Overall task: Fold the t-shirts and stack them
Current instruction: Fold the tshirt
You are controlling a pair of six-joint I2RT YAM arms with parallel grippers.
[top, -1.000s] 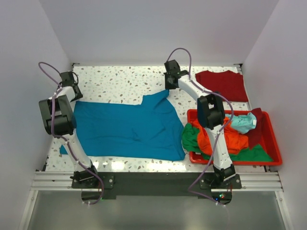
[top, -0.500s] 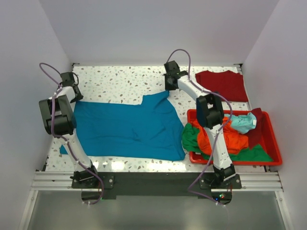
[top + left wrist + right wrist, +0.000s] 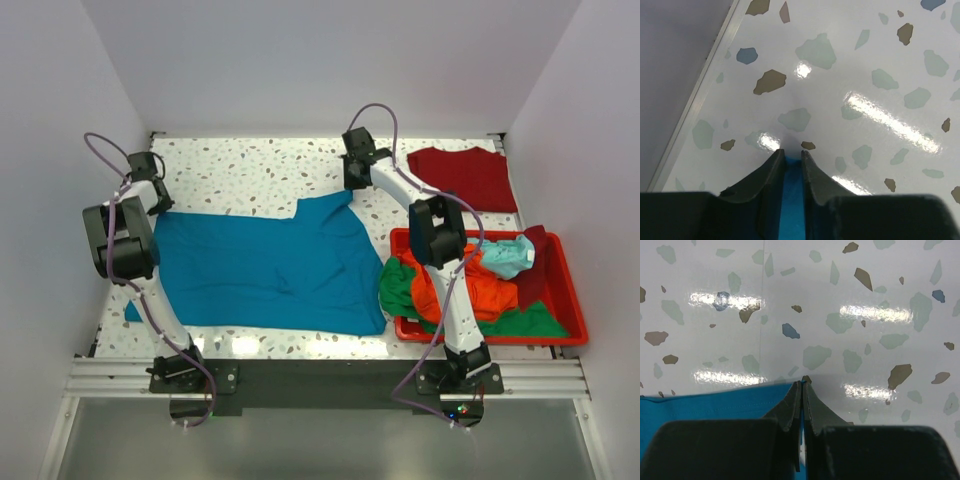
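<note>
A teal-blue t-shirt point(image 3: 270, 265) lies spread flat across the table's left and middle. My left gripper point(image 3: 157, 203) is at its far left corner. In the left wrist view the jaws point(image 3: 793, 152) stand a narrow gap apart, with teal cloth point(image 3: 792, 200) showing between them. My right gripper point(image 3: 350, 186) is at the shirt's far right corner; in the right wrist view it point(image 3: 804, 382) is shut on the teal edge point(image 3: 715, 405). A dark red t-shirt point(image 3: 465, 175) lies flat at the back right.
A red plastic bin point(image 3: 572, 300) at the right holds bunched orange point(image 3: 480, 290), green point(image 3: 400, 285) and pale aqua point(image 3: 508, 255) shirts, with a dark red piece over its far rim. White walls close in the speckled table on three sides.
The left gripper's jaws have narrowed around the teal cloth. Both arms and the shirt have barely moved.
</note>
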